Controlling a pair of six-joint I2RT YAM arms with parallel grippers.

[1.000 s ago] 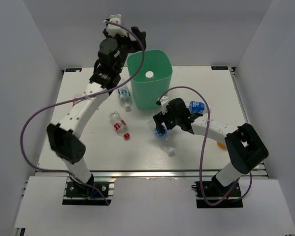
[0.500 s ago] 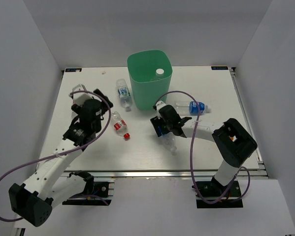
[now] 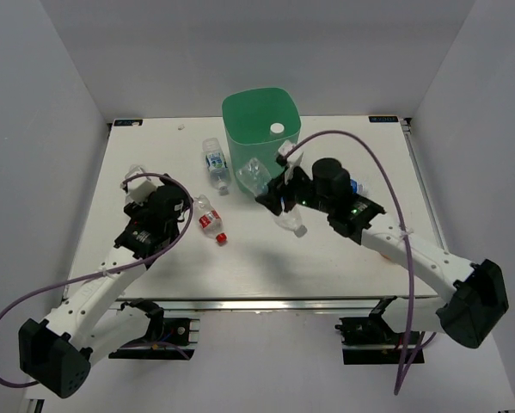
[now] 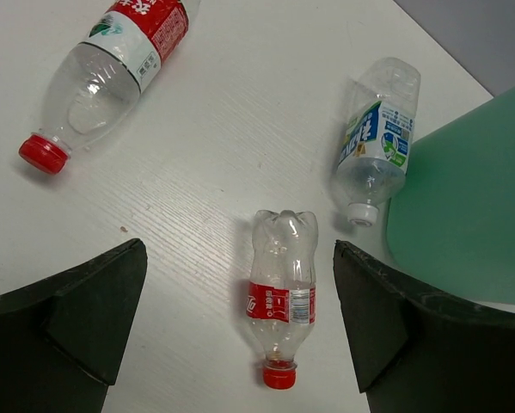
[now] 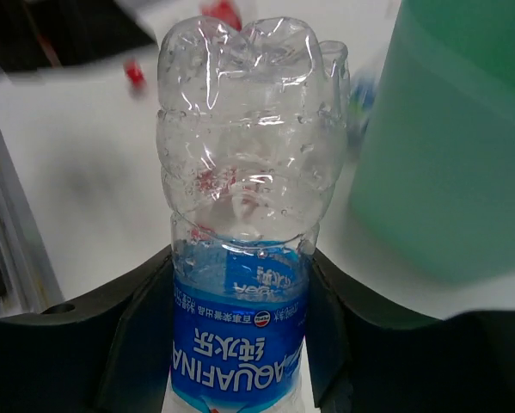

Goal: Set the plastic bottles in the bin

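1. Top view: your right gripper (image 3: 285,198) has its fingers closed round the blue-label bottle (image 3: 259,175). The bottle's clear base points at the bin (image 3: 240,142), just short of the wall. It looks lifted off the tabletop (image 3: 266,267).
2. My read of the step is the carry to the bin. The next move calls for height first, to clear the rim, then travel over the opening and release.
3. Same view: your left gripper (image 3: 180,213) hovers with its fingers wide and holding nothing. It is just beside the small red-label bottle (image 3: 207,219).
4. Left wrist view: that bottle lies between the spread fingers (image 4: 76,318), untouched, with its cap toward the camera. There is bare tabletop on both sides. A green-and-blue-label bottle (image 4: 373,146) lies close against the bin wall, so it is tight to reach.
5. Right wrist view: the fingers (image 5: 137,344) grip the bottle at its label, with the base sticking out ahead. The green wall is near on the right and the rim shows at the upper right. Take care that the base does not snag the wall.
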